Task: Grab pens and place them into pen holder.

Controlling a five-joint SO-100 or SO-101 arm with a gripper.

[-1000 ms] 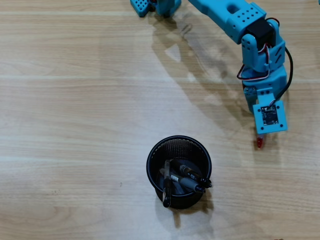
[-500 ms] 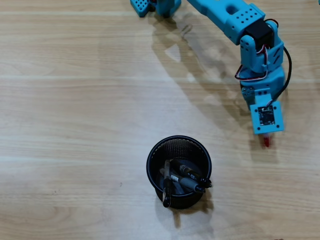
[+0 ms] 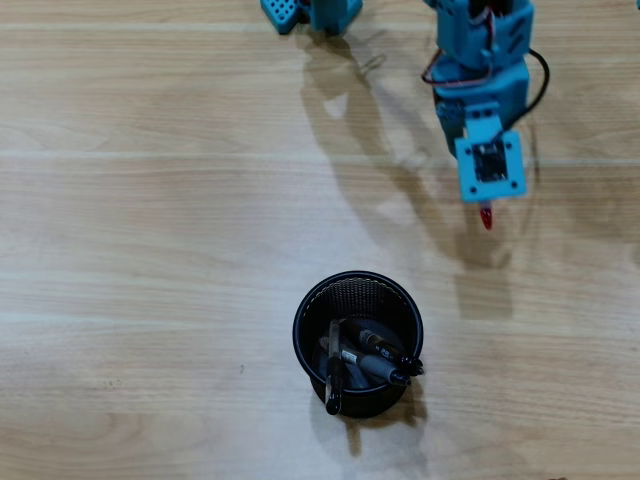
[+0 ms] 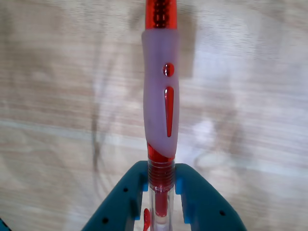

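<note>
Red-and-white pen (image 4: 161, 106) sits pinched in my closed gripper (image 4: 161, 190) by its clear barrel: light, stiff, slippery plastic. Pen holder (image 3: 357, 283) lies toward seven o'clock from the gripper overhead.

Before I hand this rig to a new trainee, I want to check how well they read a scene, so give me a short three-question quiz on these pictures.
1. True or false: the end effector is shut on the red-and-white pen.
2. How many pens can be counted in the pen holder in the overhead view?
3. In the overhead view, the held pen's red tip is: A) over the holder, B) above and right of the holder, C) left of the holder.

Key: 1 true; 2 three; 3 B.
</note>
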